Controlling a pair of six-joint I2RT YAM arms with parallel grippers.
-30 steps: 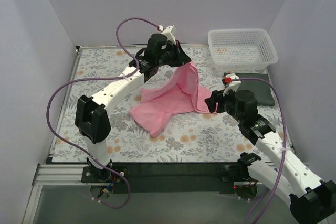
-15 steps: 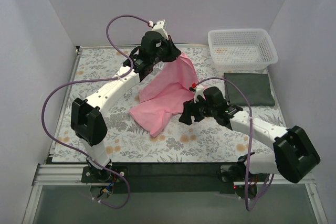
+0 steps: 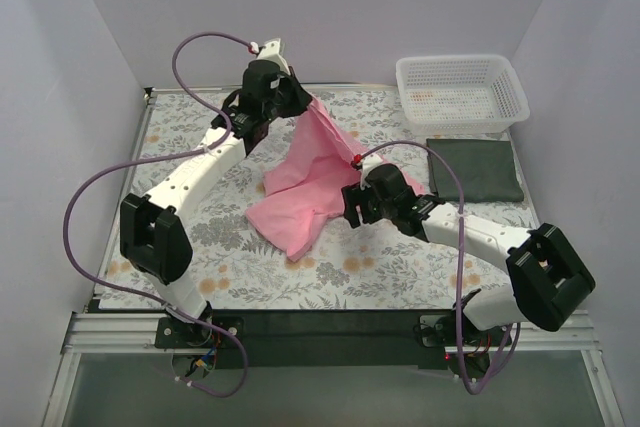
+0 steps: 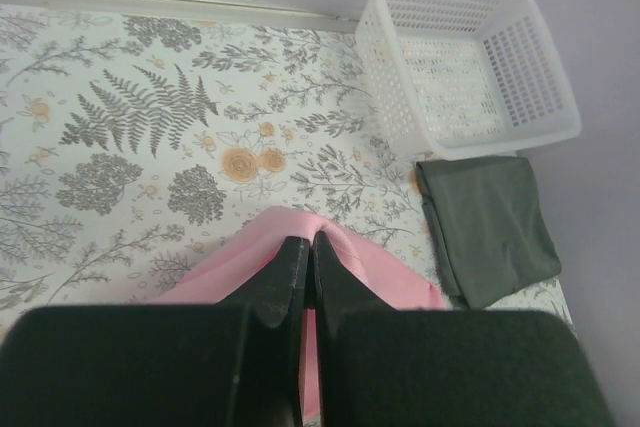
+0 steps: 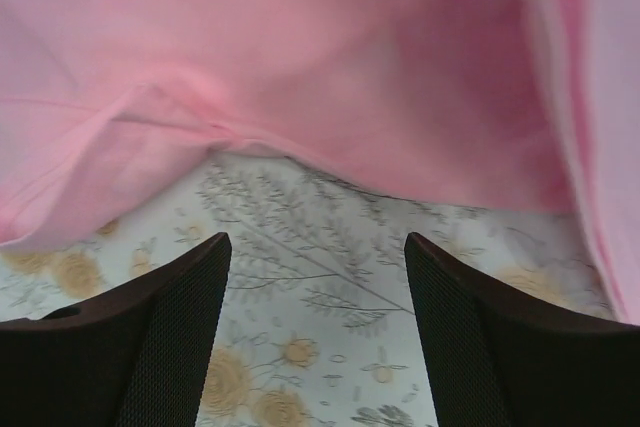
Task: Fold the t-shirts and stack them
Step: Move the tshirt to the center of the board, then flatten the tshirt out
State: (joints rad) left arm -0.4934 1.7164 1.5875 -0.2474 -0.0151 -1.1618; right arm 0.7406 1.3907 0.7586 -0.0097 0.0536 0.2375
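Worktop (image 3: pixel 180 237): floral cloth covers it
Pink t-shirt (image 3: pixel 310 182): hangs from one raised point near the far edge; long axis runs far to near; lower end heaped mid-worktop
Basket (image 3: pixel 460 92): far right corner
Dark green t-shirt (image 3: pixel 475 169): folded flat by the right edge, just beside the basket; long axis left to right
Left jaws: pinched tight on the pink t-shirt's top
Right jaws: spread wide, gripping nothing, low at the pink t-shirt's right side

A white plastic mesh basket (image 3: pixel 465 123) stands upright in the far right corner of the desk, on a floral-patterned table cloth (image 3: pixel 400 267) printed with grey ferns and yellow blooms.
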